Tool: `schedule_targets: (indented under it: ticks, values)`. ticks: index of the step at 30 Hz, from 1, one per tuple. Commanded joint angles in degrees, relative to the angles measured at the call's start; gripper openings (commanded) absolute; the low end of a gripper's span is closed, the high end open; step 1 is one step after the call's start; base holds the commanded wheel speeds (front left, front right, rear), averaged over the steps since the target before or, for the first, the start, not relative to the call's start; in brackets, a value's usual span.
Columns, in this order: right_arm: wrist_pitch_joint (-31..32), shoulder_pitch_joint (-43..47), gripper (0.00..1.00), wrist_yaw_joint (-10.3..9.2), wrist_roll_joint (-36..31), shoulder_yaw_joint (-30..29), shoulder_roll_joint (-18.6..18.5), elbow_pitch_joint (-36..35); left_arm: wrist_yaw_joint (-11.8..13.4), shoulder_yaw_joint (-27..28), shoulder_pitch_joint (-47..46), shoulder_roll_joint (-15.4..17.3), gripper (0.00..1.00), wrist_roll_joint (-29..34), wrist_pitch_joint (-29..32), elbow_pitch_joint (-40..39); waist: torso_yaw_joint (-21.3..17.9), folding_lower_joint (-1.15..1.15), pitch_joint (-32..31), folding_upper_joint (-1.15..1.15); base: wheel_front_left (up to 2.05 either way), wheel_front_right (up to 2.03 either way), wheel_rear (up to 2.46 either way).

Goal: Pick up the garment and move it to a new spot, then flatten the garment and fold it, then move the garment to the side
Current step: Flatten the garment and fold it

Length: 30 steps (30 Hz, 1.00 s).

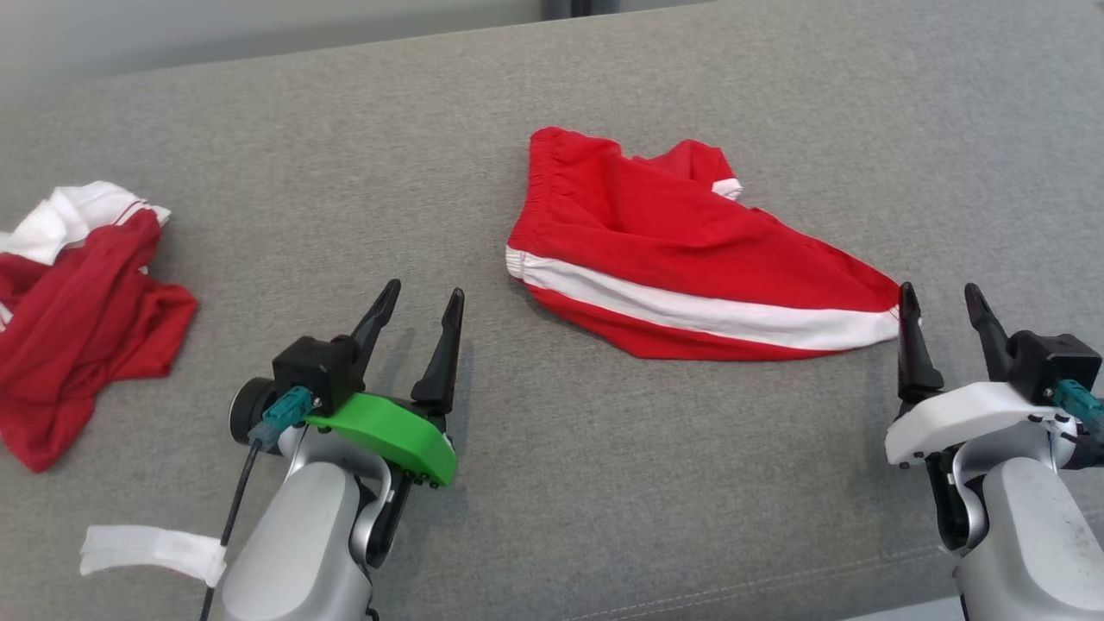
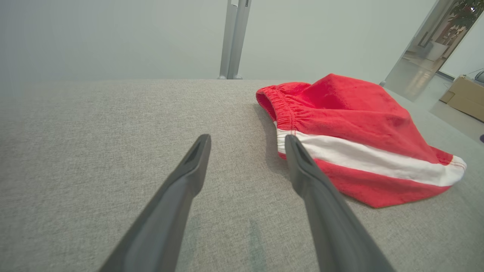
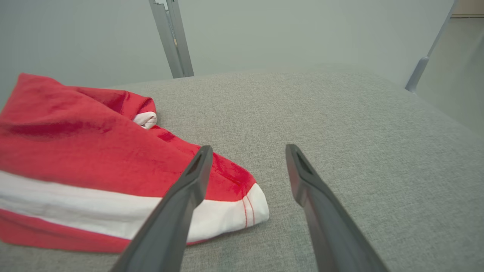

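At the far left of the bench [image 1: 604, 483] lies a crumpled dark red and white cloth [image 1: 82, 319], with a strip of white tape [image 1: 151, 550] nearer me; I leave both alone. My left tool [image 1: 425, 293] hangs over bare grey fabric, fingers spread wide and holding nothing. It is well short of the red shorts [image 1: 673, 250], which I take to be the garment in question. They lie right of centre, roughly flat, with one leg bunched behind.

I judge them light, soft and limp. They will sag and drag when lifted, so one pinch will not keep their shape. The gathered waistband [image 2: 281, 109] is the thickest edge and the best hold for the left side. The stitched leg hem [image 3: 249, 211] suits the right. My right tool [image 1: 940, 293] is wide and empty, its inner finger just beside that hem corner; I cannot tell whether it touches.
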Motion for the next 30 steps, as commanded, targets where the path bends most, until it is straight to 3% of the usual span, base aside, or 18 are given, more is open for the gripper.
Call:
schedule_targets:
  ticks: [1,9,15,18,19,20,21,25,30]
  values:
    - [0.0,1.0,1.00,-0.08,1.0,1.1,0.5,-1.2,-0.2,-0.2,-2.3,0.8,1.00,-1.1,0.0,1.7,-5.6,0.00,2.1,0.00,0.00,0.00,0.00]
    - [0.0,2.5,1.00,-0.08,2.6,4.2,1.6,-3.8,-0.2,-2.5,-8.0,2.2,1.00,-7.5,0.0,9.3,-11.1,0.00,4.5,0.00,0.00,0.00,0.00]
    - [0.0,2.9,1.00,-0.08,3.2,4.7,1.2,-4.1,-0.2,-7.2,-9.7,4.1,1.00,-14.5,0.0,10.5,-12.4,0.00,5.3,0.00,0.00,0.00,0.00]
    - [0.0,2.7,1.00,-0.08,3.0,5.1,1.5,-4.4,-0.2,-6.8,-10.5,5.1,0.99,-15.5,0.0,10.9,-12.8,0.00,5.5,0.00,0.00,0.00,0.00]
    - [0.0,2.4,1.00,-0.08,3.2,5.2,1.6,-4.5,-0.2,-6.4,-10.5,5.2,0.46,-15.5,0.0,10.9,-12.9,0.00,5.6,0.00,0.00,0.00,0.00]
    - [0.0,2.4,1.00,-0.08,3.2,5.2,1.6,-4.5,-0.2,-6.4,-10.5,5.2,0.46,-15.5,0.0,10.9,-12.9,0.00,5.6,0.00,0.00,0.00,0.00]
    - [0.0,2.2,1.00,-0.08,3.3,5.5,1.7,-4.6,-0.2,-6.2,-10.6,5.3,0.00,-14.9,0.0,10.8,-12.9,0.00,5.6,0.00,0.00,0.00,0.00]
    - [0.0,2.2,1.00,-0.08,3.4,5.7,1.9,-4.9,-0.2,-5.0,-10.0,5.6,0.00,-13.6,0.0,11.8,-12.5,0.00,5.2,0.00,0.00,0.00,0.00]
    - [0.0,3.1,1.00,-0.08,3.7,5.1,2.1,-5.2,0.0,0.6,-7.8,4.6,0.00,-10.6,0.0,13.7,-10.1,0.00,3.8,0.00,0.00,0.00,0.00]
